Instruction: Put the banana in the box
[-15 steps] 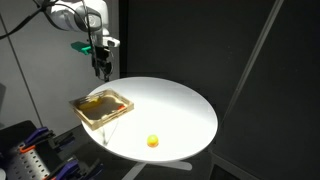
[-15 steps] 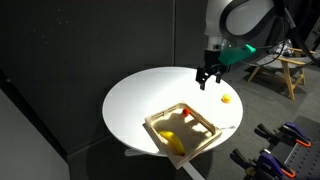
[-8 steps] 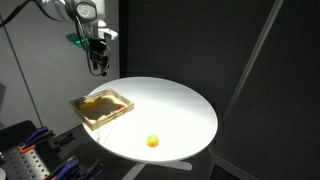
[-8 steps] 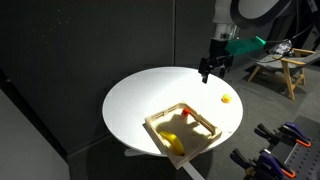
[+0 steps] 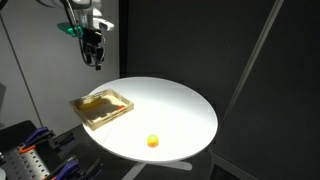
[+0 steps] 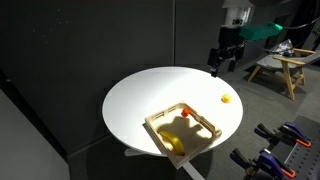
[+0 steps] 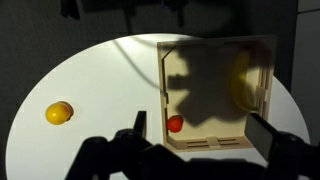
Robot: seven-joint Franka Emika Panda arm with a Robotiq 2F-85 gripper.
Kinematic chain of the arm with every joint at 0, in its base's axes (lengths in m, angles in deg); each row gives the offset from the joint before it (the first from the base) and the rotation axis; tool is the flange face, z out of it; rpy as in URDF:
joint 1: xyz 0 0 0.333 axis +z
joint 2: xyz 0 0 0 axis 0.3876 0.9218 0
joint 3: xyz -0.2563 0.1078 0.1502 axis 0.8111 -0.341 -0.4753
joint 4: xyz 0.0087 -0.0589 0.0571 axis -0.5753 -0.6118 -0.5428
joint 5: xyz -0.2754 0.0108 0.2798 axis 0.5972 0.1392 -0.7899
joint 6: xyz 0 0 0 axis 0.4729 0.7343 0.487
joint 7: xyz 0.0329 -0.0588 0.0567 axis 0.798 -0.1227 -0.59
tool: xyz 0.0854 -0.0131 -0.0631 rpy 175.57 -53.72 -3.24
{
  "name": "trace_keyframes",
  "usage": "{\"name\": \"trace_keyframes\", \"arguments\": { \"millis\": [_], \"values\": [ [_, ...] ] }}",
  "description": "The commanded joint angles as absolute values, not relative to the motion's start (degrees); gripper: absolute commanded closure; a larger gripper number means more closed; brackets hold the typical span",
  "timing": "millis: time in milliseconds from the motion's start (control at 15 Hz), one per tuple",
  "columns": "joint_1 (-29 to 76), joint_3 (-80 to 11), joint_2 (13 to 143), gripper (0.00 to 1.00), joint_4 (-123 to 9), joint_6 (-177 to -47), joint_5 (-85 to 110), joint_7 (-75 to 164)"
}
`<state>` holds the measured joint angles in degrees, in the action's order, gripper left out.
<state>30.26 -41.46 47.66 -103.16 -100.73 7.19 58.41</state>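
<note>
Your gripper (image 5: 93, 58) hangs high above the table's (image 5: 185, 110) edge, jaws spread wide and empty. In the wrist view its two fingers frame the bottom of the picture with nothing between them.

The banana (image 7: 243, 80) is not out on the table. It lies inside the box (image 7: 163, 90), against the wall opposite the corner with the small red ball (image 7: 175, 124), long axis running along that wall. From the gripper it is well below, toward the box, which sits at the table's edge in both exterior views. The small orange ball (image 7: 58, 113) rests alone, well apart from the box.

Judged from this, the placing looks done and no grasp is called for. If you reseat the banana, set the jaws across its narrow width.
</note>
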Motion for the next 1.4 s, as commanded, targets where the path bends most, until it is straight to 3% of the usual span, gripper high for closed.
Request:
{"name": "trace_keyframes", "arguments": {
  "millis": [0, 1333],
  "values": [
    [28.9, -42.2, 44.0, 0.00, -104.1, -96.9, 6.4, 55.9],
    [27.9, -43.5, 40.6, 0.00, -105.1, -94.5, 7.7, 54.2]
  ]
}}
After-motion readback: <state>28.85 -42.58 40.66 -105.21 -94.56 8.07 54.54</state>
